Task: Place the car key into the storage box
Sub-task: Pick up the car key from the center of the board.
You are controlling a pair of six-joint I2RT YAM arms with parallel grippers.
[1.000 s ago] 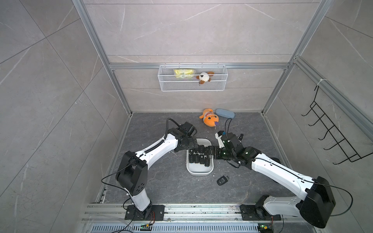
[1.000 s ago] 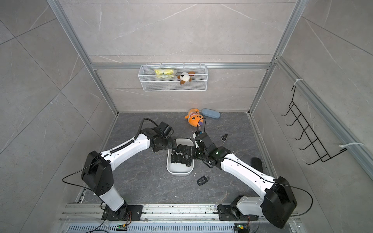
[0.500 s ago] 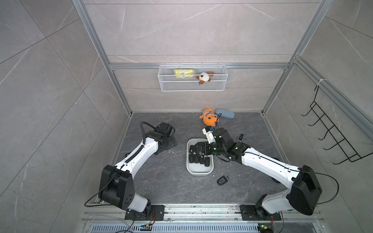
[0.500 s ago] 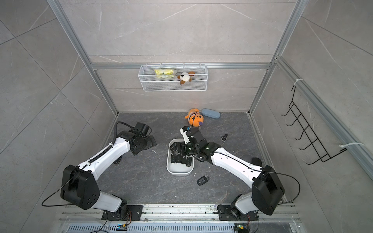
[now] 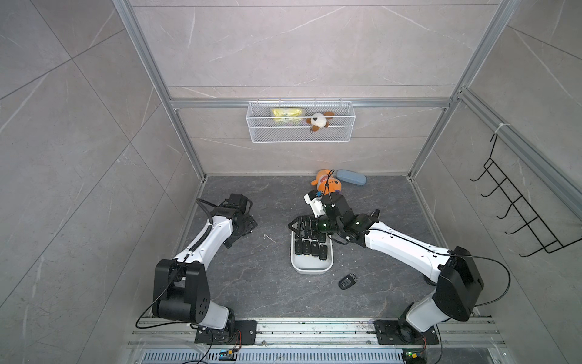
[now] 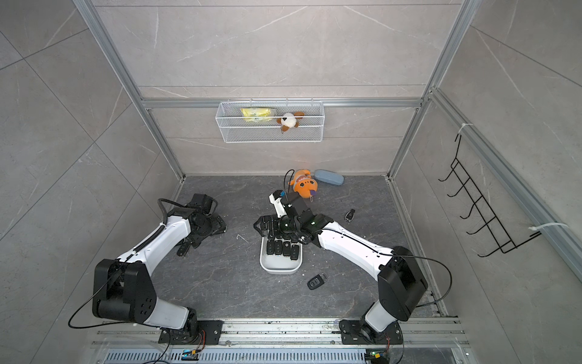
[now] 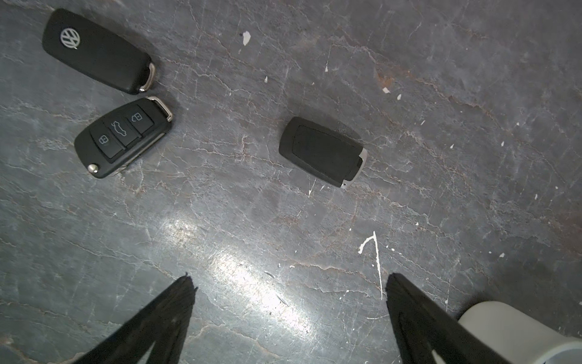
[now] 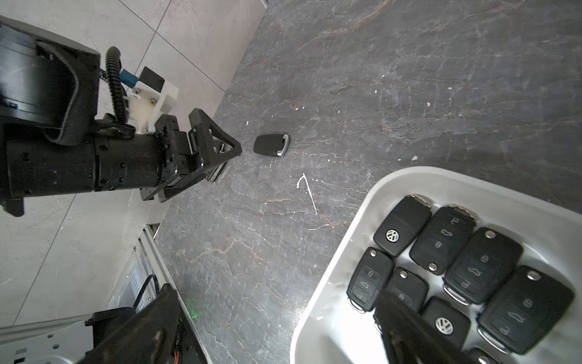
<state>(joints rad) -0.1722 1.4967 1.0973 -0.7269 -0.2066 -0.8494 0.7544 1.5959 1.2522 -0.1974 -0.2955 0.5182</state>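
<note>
Car key: a flat, black, rounded-rectangular car key [image 7: 322, 152] of the smart-fob kind, with a silver end cap, is seen lying button side down, so only its plain matte back is shown.
Key position: it is found on the dark stone-look floor [image 7: 441, 94], outside the storage box, just ahead of the left gripper's fingertips and apart from the box in the right wrist view [image 8: 271, 144].
Left gripper: the left gripper [image 7: 289, 280] is held over the floor with its fingers spread wide, and nothing is gripped.
Neighbouring keys: a back-up flip key [image 7: 97, 52] bearing a silver VW roundel is laid just beside a three-button flip key [image 7: 122, 137] marked with lock, boot and unlock pictograms.
Storage box: the storage box [image 5: 310, 268] is a white, smooth, low-walled tub with rounded corners. It is packed with black boxed flip keys [image 8: 482, 264] laid side by side. VW roundels are read on two of them.
Right gripper: the right gripper [image 8: 275, 291] is held over the box end nearer the back wall, spread wide and empty.
Loose fobs: a black fob [image 5: 348, 281] is seen near the box's front corner, and a second fob [image 6: 349, 216] beside the right arm.
Background: an orange plush toy [image 5: 326, 182] and a blue-grey case [image 5: 351, 177] are set by the back wall, below a white wire basket [image 5: 300, 135].
</note>
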